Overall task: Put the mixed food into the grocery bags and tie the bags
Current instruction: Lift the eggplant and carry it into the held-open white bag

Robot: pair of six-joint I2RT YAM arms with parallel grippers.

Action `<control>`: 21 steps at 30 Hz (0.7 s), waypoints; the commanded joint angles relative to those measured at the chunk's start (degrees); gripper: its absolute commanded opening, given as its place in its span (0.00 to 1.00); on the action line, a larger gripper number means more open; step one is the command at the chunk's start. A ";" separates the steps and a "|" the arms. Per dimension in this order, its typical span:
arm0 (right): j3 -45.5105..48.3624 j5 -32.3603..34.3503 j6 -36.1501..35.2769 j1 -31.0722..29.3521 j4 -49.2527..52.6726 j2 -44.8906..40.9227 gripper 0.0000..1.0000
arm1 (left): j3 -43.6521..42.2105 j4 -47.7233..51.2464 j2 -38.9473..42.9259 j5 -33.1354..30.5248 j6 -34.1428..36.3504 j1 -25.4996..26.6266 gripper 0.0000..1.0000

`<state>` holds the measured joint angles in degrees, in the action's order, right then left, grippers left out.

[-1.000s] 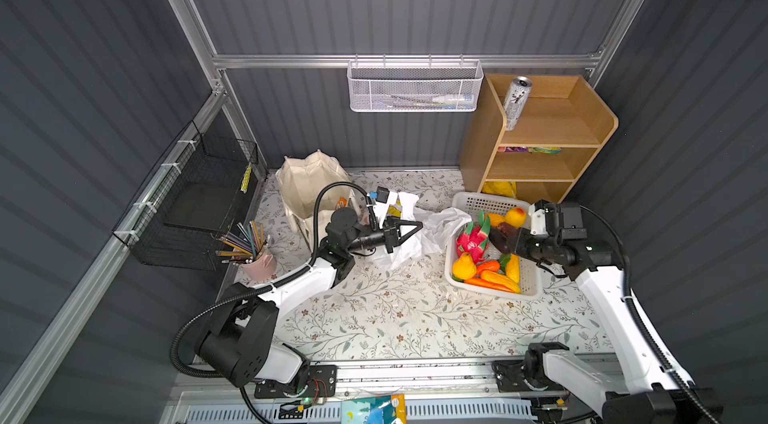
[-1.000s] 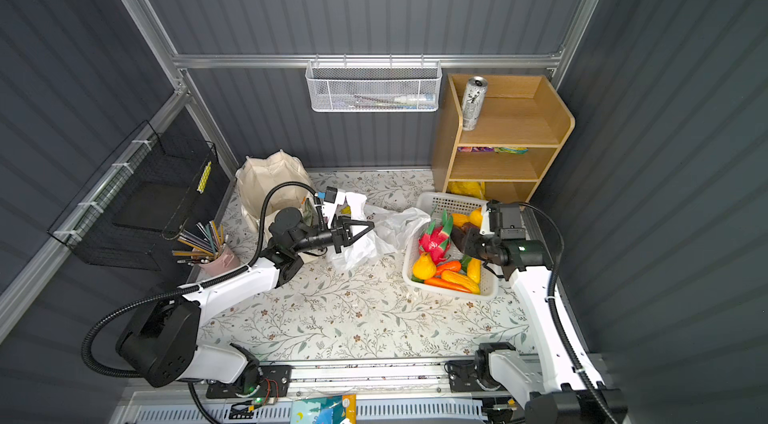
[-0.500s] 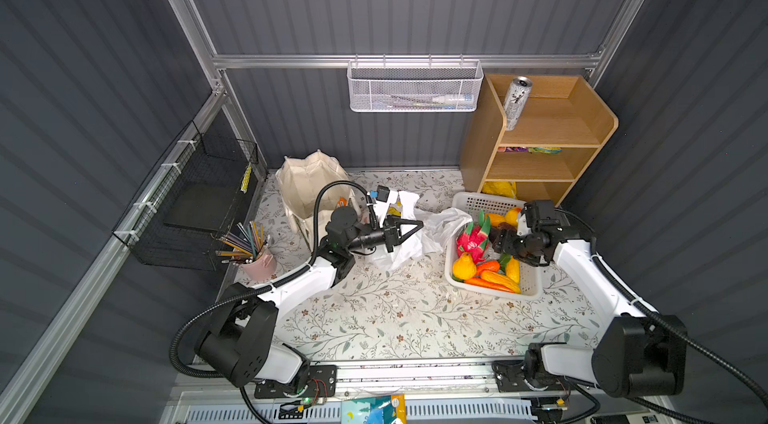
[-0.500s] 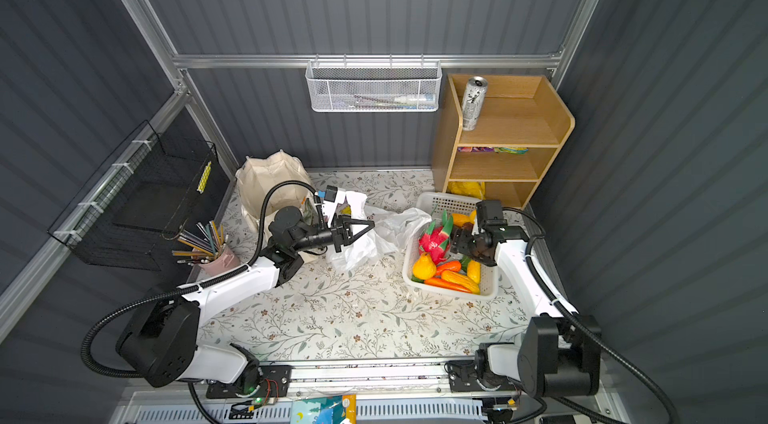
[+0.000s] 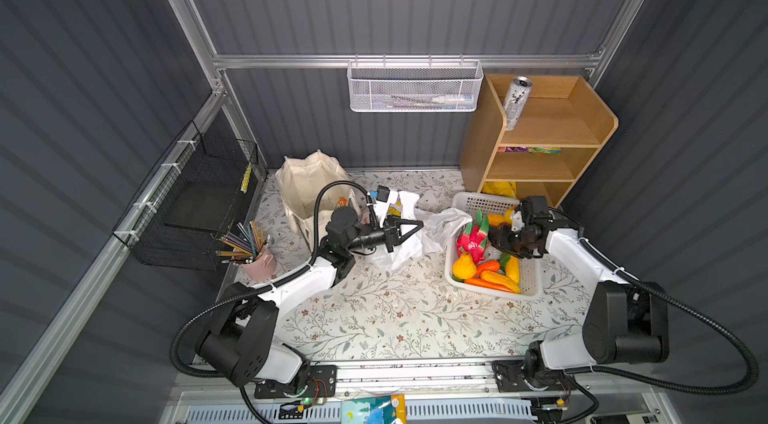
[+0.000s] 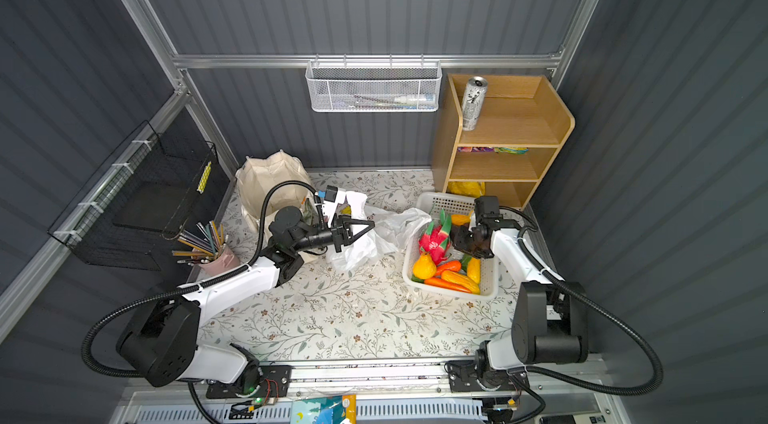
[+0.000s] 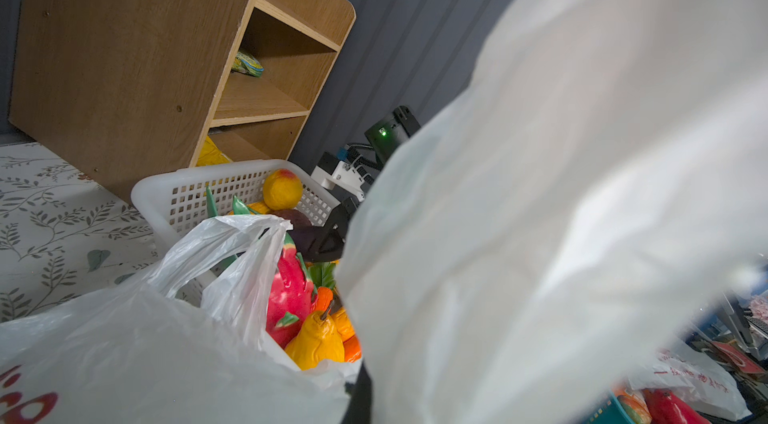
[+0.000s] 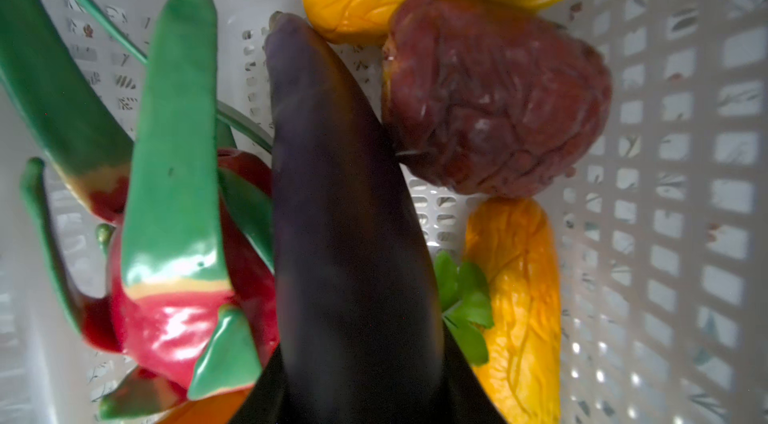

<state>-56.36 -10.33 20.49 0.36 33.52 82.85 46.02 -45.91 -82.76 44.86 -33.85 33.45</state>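
Currently the right pincer (image 8: 357, 368) is reaching down into the white basket (image 5: 482, 203), its fingers pressing against both flanks of the purple eggplant (image 8: 332, 193) near one end. That skin is looking glossy and tapered, so the eggplant is probably risking a slide or a swivel out of the grip on lifting. The dragon fruit (image 8: 174, 276) is leaning against it, and its green leaves could be getting dragged along. The left pincer (image 5: 419, 228) is pressed together on a fold of the thin plastic bag (image 5: 444, 224), holding it up just beside the basket. With only one side being held, the mouth is sagging, so a dropped eggplant could be landing on the surface (image 5: 395, 318) instead.
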 commanded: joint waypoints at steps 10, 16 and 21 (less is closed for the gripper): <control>-2.23 -0.27 0.94 1.41 9.28 -20.64 0.25 | 2.25 -0.40 -1.09 0.90 -1.05 0.03 0.00; -6.06 -10.88 0.38 1.27 17.16 -30.76 0.26 | 2.28 -0.36 -1.31 1.53 -0.97 0.03 0.00; -8.90 -21.11 -1.63 -1.77 23.92 -33.40 0.26 | 2.23 0.93 -1.12 2.33 -0.04 0.03 0.00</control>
<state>-64.01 -23.22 20.36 0.40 50.98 49.67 46.65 -45.74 -83.50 45.54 -34.33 33.45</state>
